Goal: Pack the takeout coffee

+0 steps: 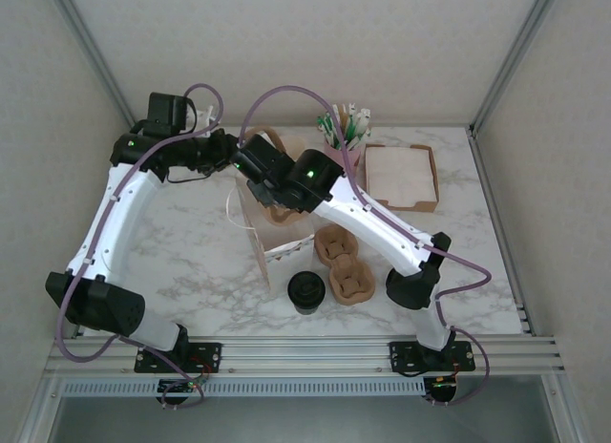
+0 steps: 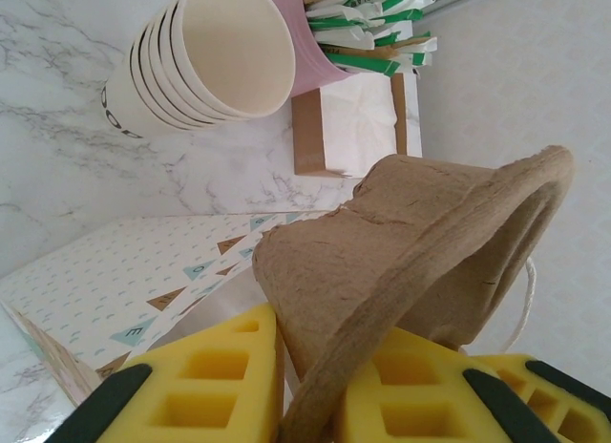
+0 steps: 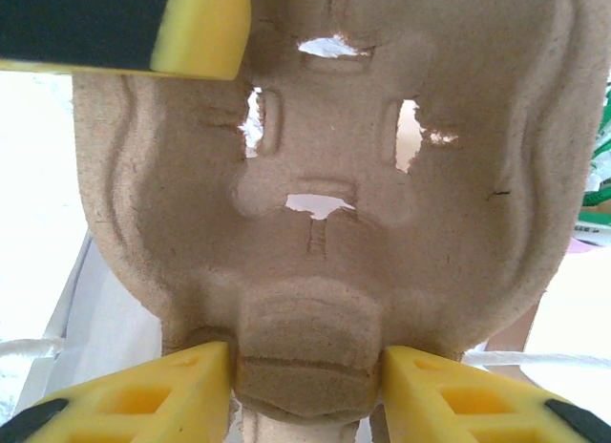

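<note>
A brown pulp cup carrier (image 3: 325, 223) hangs over the open white patterned paper bag (image 1: 284, 249), held by both arms. My left gripper (image 2: 325, 343) is shut on the carrier's rim (image 2: 420, 233), its yellow pads pressed against both sides. My right gripper (image 3: 305, 362) is part open, with its pads on either side of the carrier's central bump. A finger of the left gripper (image 3: 124, 28) shows at the top left of the right wrist view. Both grippers meet above the bag at the table's middle left (image 1: 253, 180). A coffee cup with a black lid (image 1: 305, 292) stands in front of the bag.
A second pulp carrier (image 1: 342, 263) lies right of the bag. A brown napkin box (image 1: 401, 176) sits at the back right, with a pink holder of packets (image 1: 344, 133) beside it. A stack of white paper cups (image 2: 205, 66) lies near the holder.
</note>
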